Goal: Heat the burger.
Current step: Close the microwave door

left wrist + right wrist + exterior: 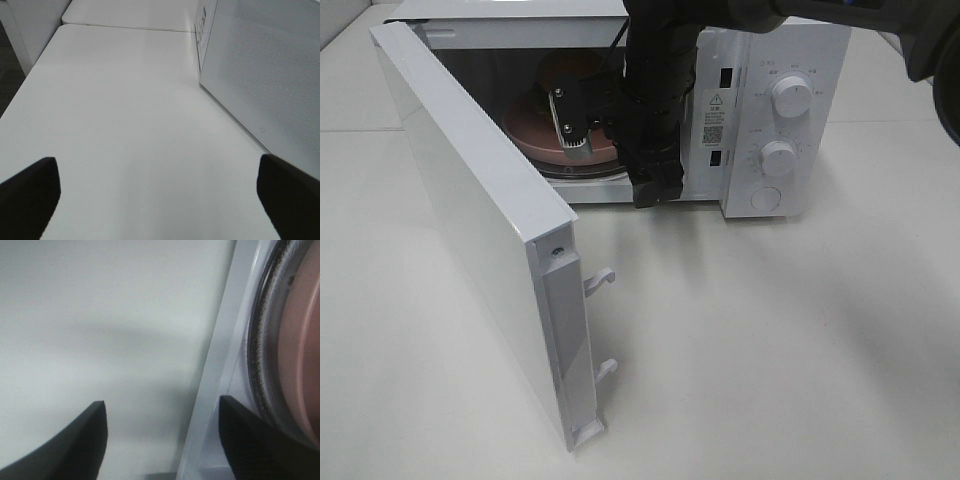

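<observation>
right gripper (162,440) jaws apart and empty at the microwave (820,60) sill, beside the plate (530,135). left gripper (157,200) fully spread, empty, outside the microwave.

L end effector (157,165) jaws wide apart, empty; R end effector (162,400) jaws apart, empty.

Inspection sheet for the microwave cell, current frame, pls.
Surface: white table, nothing spilled on it.
Job's things: microwave with door wide open; pink plate inside on the turntable; burger partly visible on the plate, the arm blocks part of the cavity.
Clutter: nothing seen.
Grippers: left gripper open, empty, over the table beside the door; right gripper open, empty, at the cavity's front edge.
Cables: what looks like a thin black lead by the right arm.
Surroundings: dark floor beyond the table edge.
</observation>
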Robot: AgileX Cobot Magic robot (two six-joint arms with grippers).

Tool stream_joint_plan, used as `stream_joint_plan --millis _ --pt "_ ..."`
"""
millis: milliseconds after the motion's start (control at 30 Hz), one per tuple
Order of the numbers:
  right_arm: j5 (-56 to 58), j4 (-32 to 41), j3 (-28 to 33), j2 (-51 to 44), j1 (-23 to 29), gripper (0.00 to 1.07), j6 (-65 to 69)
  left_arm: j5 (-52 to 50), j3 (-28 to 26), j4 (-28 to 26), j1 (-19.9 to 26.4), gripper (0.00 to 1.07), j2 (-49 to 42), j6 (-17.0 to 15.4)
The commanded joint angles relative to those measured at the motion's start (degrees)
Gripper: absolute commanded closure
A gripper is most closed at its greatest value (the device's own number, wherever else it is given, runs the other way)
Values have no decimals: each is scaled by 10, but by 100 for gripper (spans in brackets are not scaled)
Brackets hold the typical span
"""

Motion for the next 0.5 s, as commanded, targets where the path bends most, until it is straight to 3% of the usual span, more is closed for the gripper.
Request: stream_joint_plan --millis 33,200,267,300,367,500 --pt "37 5 -1 -14 -5 43 -6 -1 1 -2 -1 4 -7 -1" --pt "35 5 68 -57 -7 43 -6 -1 1 -2 -1 4 -7 -1" --pt "3 2 145 -102 -11 43 -6 -1 1 -2 -1 4 -7 -1" --pt "3 2 145 -102 -11 43 -6 -1 1 -2 -1 4 -7 -1" --pt "-10 2 199 -152 -13 43 6 -1 1 -2 -1 4 -7 -1" --pt "-8 2 244 -189 -13 43 30 -1 1 -2 -1 4 -7 -1"
